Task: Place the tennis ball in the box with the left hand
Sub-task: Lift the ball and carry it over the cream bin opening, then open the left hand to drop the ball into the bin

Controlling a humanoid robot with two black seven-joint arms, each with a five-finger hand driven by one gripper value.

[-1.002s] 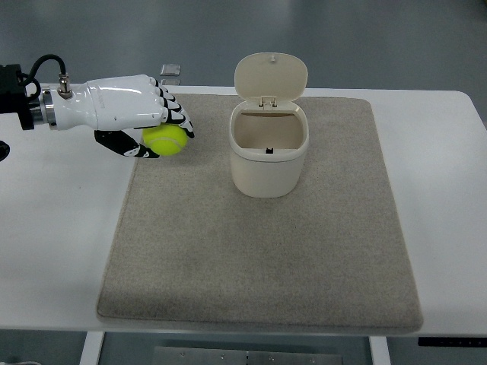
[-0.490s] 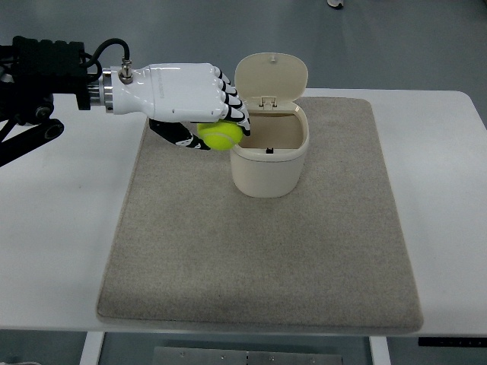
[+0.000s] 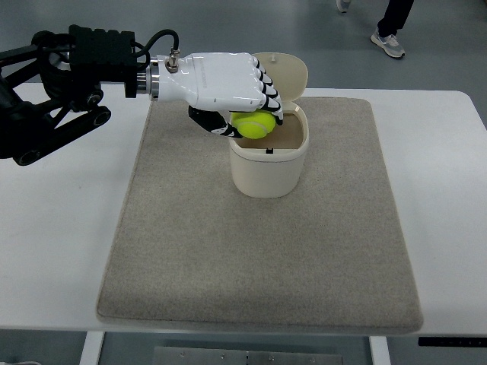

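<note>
My left hand (image 3: 247, 106), white with black fingertips, reaches in from the left and hangs over the open top of the cream box (image 3: 268, 169). Its fingers are curled around a yellow-green tennis ball (image 3: 254, 124), which sits just above the box's left inner rim. The box stands upright on the grey mat (image 3: 259, 251), and its hinged lid (image 3: 288, 70) is tipped back behind the hand. My right arm does not show.
The mat lies on a white table (image 3: 53, 228). A person's legs and shoes (image 3: 388, 38) show on the floor beyond the table's far edge. The black left arm (image 3: 61, 84) spans the table's upper left.
My left hand has carried the ball to the right and up, from the mat's left edge to above the box opening. A person's legs have appeared at the top.
</note>
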